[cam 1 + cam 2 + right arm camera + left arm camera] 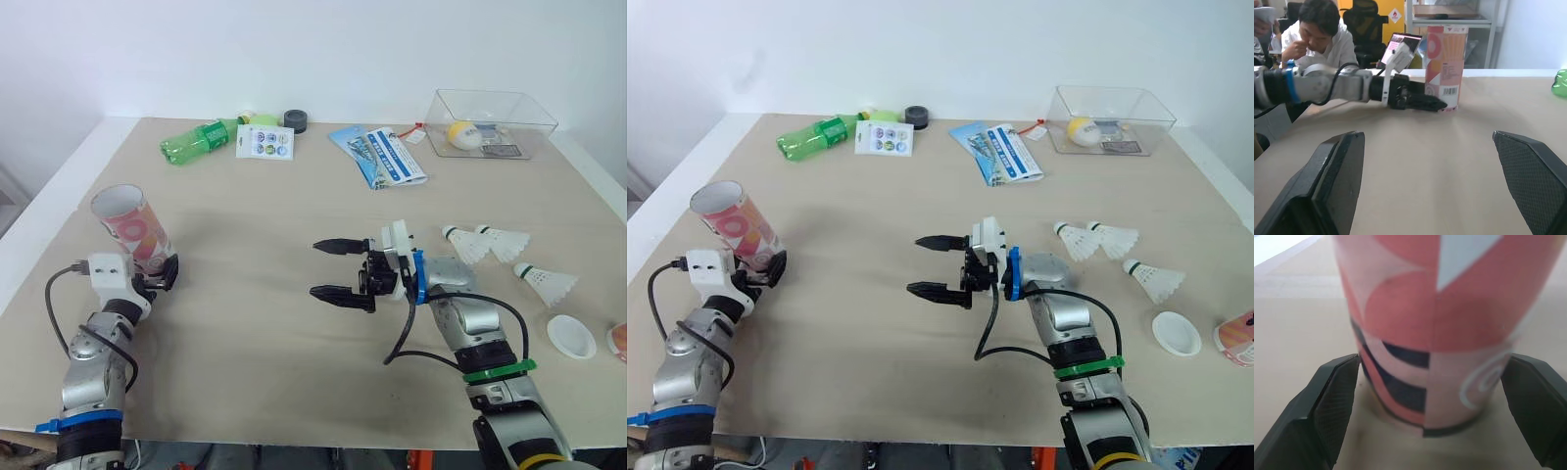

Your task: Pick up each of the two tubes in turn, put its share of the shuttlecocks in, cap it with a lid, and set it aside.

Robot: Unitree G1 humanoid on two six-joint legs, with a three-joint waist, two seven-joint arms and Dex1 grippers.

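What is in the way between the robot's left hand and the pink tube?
Nothing that I can see. The left hand is right at the base of the pink tube, with just bare table around them.

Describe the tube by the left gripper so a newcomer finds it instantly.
On the table's left side, at the left gripper, stands the tube: upright, open-topped, pink with red and white patterns. The other tube sits at the far right edge by a white lid.
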